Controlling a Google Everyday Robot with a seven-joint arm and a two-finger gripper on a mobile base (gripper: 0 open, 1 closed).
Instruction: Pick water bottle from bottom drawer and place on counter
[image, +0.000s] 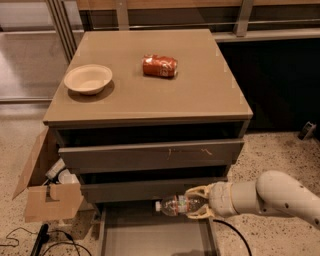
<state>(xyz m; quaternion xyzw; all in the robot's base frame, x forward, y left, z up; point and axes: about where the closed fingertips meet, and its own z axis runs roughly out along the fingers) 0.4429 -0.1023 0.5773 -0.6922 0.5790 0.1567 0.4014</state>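
One view: gripper (196, 204) pinches water bottle (175, 205) round its body; bottle horizontal, cap leftward, held above open bottom drawer (150, 239), well below counter (200, 100); judged light, thin-walled, slick, crushable; mid-body hold by the label looks sound; moderate squeeze advised.

This looks like a robot test space in an office building, not a home. The speckled terrazzo floor (280, 150) and the metal-framed glass partition (27, 50) at the far left say as much. A tan-topped three-drawer cabinet (150, 157) stands out in the open, with a torn brown cardboard box (47, 195) against its left side and black cables (17, 239) loose on the floor. The robot's cream two-finger gripper (194, 203) hangs low at the near right, clasping a clear plastic water bottle (176, 205) over the pulled-out bottom drawer (150, 242).
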